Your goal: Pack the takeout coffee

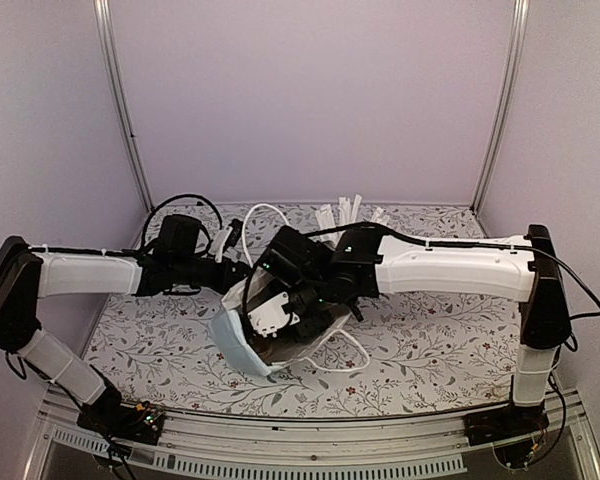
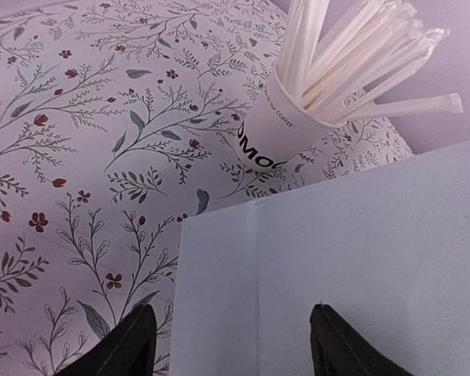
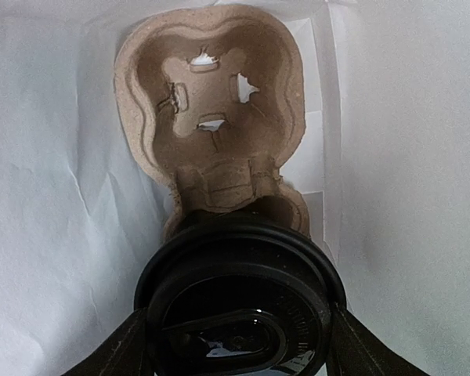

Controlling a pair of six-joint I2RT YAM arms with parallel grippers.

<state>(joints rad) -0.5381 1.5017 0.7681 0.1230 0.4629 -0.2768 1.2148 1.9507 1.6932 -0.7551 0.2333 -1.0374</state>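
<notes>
The only print you can read is on the white paper cup (image 2: 268, 133) near the desk's far edge: a small line ending in "COFFEE" and, below it, bold black letters, cut off, like "DMO". Raised lettering on the takeout coffee (image 3: 239, 305) lid is too small to read.

The left arm (image 1: 90, 272) and the right arm (image 1: 460, 268) match: the long links wear smooth white shells, and the joints are matte black blocks. A boxy black left elbow housing (image 1: 10, 285) shows at 9 o'clock of the overhead view, and a right elbow housing (image 1: 545, 290) at 3 o'clock. The left base (image 1: 130, 420), at 7 o'clock, and the right base (image 1: 502, 430), at 5 o'clock, are black with small exposed boards and wiring. A thin black looped cable (image 1: 185, 200) arcs over the left wrist. A long cable (image 1: 450, 240), also black, runs along the right arm's shell. The left gripper (image 2: 231, 317) and the right gripper (image 3: 239, 317) have dark, matte, tapered fingers.
</notes>
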